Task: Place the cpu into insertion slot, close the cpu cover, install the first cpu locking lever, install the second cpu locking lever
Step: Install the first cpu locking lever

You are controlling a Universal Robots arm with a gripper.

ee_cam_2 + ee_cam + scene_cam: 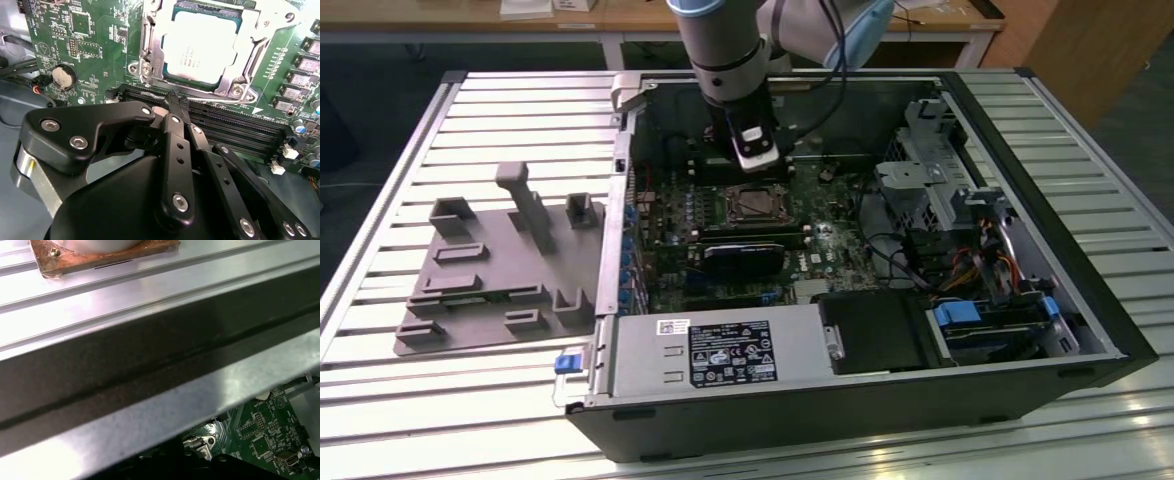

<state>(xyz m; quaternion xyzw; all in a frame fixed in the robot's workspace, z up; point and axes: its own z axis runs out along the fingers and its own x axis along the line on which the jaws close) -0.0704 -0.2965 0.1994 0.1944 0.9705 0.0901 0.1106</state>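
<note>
My claw (pixel 175 102) is pressed together with nothing between its tips, and it hangs over the long black slots (pixel 235 127) just beside the socket. The cpu (pixel 204 45) lies flat in the insertion slot (pixel 754 204), and the cpu cover (pixel 150 47) lies down around it.

Robotics lab | slatted aluminium bench (pixel 454 420) | opened computer case (pixel 854 425) | robot arm (pixel 727 50)
</note>
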